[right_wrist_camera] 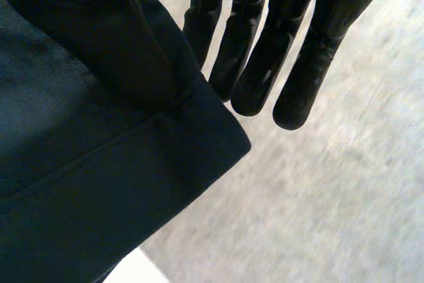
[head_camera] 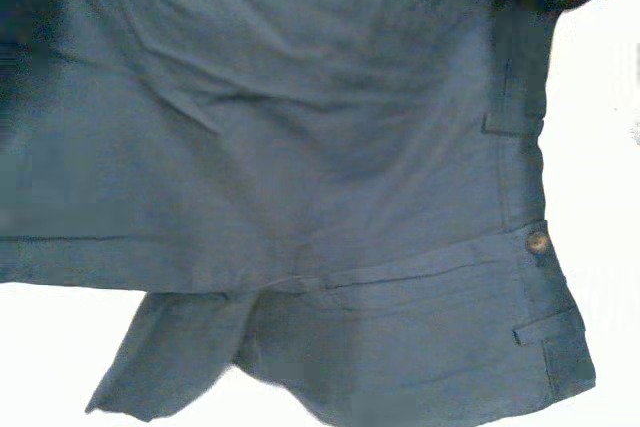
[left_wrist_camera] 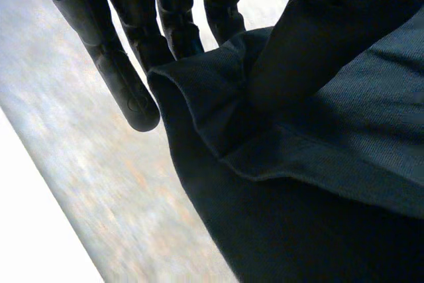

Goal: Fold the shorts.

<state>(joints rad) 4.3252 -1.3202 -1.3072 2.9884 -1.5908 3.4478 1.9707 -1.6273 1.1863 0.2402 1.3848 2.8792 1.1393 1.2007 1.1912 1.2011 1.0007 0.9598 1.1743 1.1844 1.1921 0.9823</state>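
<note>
across the head view | shorts [head_camera: 300,147] sideways, waistband [head_camera: 524,182] right | left hand [left_wrist_camera: 126,77], right hand [right_wrist_camera: 298,64] pinch them

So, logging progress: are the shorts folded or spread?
Unfolded: the shorts hang spread, button showing, pinched by left robot hand and right robot hand.

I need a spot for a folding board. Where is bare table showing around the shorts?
Bare table shows beside the shorts' buttoned edge and below their hem at the head view's lower left; the middle is all cloth.
</note>
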